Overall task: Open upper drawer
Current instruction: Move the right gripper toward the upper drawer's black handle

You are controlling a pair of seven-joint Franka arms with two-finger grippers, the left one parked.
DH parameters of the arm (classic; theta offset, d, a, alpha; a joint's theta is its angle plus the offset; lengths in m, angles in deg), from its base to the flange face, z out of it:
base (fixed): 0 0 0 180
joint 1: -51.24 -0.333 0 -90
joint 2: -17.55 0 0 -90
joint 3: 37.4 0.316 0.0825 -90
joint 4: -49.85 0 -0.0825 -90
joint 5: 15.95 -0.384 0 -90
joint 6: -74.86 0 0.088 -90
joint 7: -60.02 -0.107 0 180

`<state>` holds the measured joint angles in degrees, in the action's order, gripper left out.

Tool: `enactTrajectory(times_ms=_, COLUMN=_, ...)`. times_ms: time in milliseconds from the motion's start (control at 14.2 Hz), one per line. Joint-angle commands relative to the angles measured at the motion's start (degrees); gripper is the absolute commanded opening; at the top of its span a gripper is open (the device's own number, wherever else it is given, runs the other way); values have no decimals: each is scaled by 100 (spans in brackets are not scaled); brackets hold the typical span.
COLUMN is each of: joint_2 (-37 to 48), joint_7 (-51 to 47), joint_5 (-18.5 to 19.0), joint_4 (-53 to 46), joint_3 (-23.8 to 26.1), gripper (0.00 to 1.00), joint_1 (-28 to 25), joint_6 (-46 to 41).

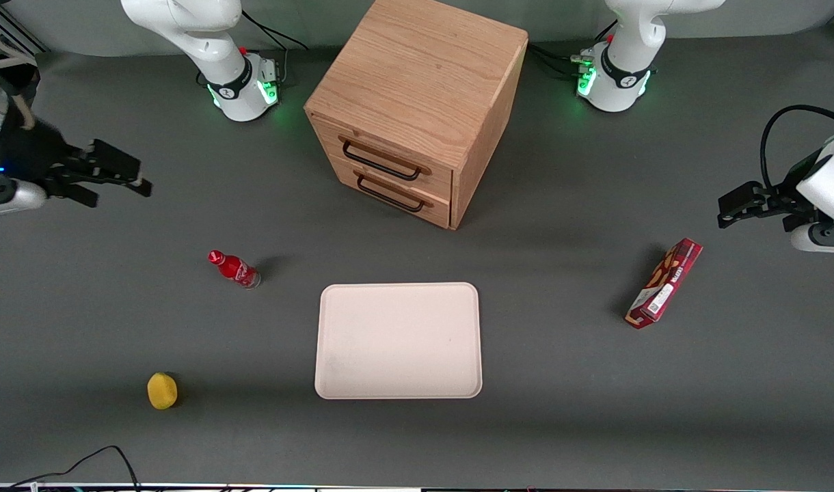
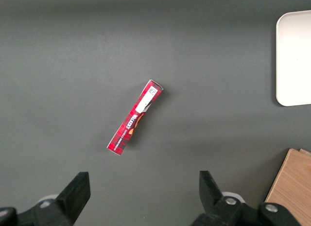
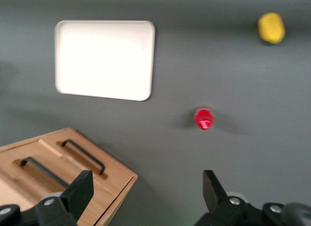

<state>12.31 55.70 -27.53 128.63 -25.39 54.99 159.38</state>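
The oak cabinet [image 1: 417,75] stands at the middle of the table, away from the front camera. Its upper drawer [image 1: 439,179] is shut, with a long black wire handle [image 1: 380,162]. The lower drawer [image 1: 434,208] under it is shut too. My right gripper [image 1: 119,193] hovers open and empty toward the working arm's end of the table, well apart from the cabinet. In the right wrist view the gripper [image 3: 147,184] is open above the table beside the cabinet's corner, and the upper drawer's handle [image 3: 41,170] shows.
A white tray [image 1: 398,340] lies in front of the cabinet, nearer the front camera. A red bottle [image 1: 234,268] and a yellow lemon [image 1: 162,390] sit toward the working arm's end. A red snack box [image 1: 664,283] lies toward the parked arm's end.
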Motion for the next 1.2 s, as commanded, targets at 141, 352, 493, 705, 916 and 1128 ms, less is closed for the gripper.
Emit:
enactTrajectory(times_ms=141, joint_2=-188, joint_7=195, joint_5=-161, joint_4=216, joint_3=371, gripper=100, joint_1=-445, joint_6=336)
enactTrajectory(times_ms=352, joint_2=-161, joint_7=326, joint_5=-143, joint_4=611, joint_3=889, gripper=100, joint_1=-490, joint_6=784)
enactTrajectory(times_ms=493, joint_2=-118, joint_7=651, joint_5=-143, joint_4=970, joint_3=1180, gripper=100, joint_1=-490, joint_6=1118)
enactTrajectory(times_ms=705, joint_2=-118, joint_7=1300, joint_5=-143, joint_4=1489, joint_3=1427, gripper=100, joint_1=-507, joint_6=1557)
enactTrajectory(times_ms=916, joint_2=-187, joint_7=1609, joint_5=-143, joint_4=1799, joint_3=1735, gripper=100, joint_1=-498, joint_6=1884)
enactTrajectory(times_ms=1128, joint_2=-276, joint_7=1672, joint_5=-143, joint_4=2149, joint_3=1893, gripper=100, joint_1=-612, joint_6=2261)
